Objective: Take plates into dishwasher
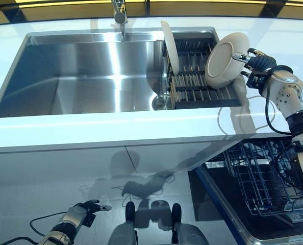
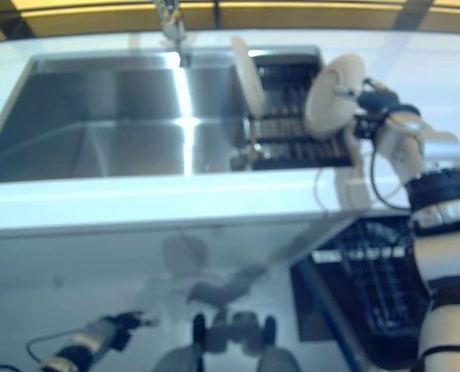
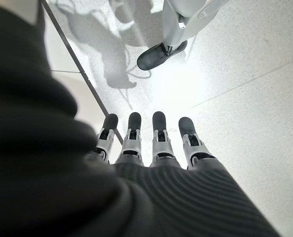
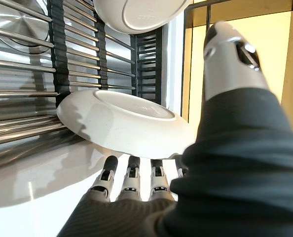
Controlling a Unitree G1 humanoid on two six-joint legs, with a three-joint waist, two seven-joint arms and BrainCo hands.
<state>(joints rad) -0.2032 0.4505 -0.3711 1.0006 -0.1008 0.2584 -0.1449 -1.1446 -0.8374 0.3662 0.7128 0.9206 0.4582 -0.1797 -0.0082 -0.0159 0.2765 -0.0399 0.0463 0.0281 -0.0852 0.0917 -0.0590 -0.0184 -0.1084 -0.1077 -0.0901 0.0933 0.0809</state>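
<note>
Two white plates [image 1: 226,59] [image 1: 170,47], one drying rack [image 1: 197,81], one sink [image 1: 85,71], one faucet [image 1: 120,13].

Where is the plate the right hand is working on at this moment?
The plate is tilted up over the right end of the drying rack in the sink, with the open right hand at its rim; a second plate stands at the rack's left end.

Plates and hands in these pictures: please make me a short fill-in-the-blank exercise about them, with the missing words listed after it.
1. The right hand is open at the rim of a white ____.
2. A second plate stands on edge in the dark rack inside the ____.
3. The dishwasher basket below the counter holds ____ plates.
4. The left hand hangs low, near the ____.

Missing words: plate; sink; no; floor
</note>
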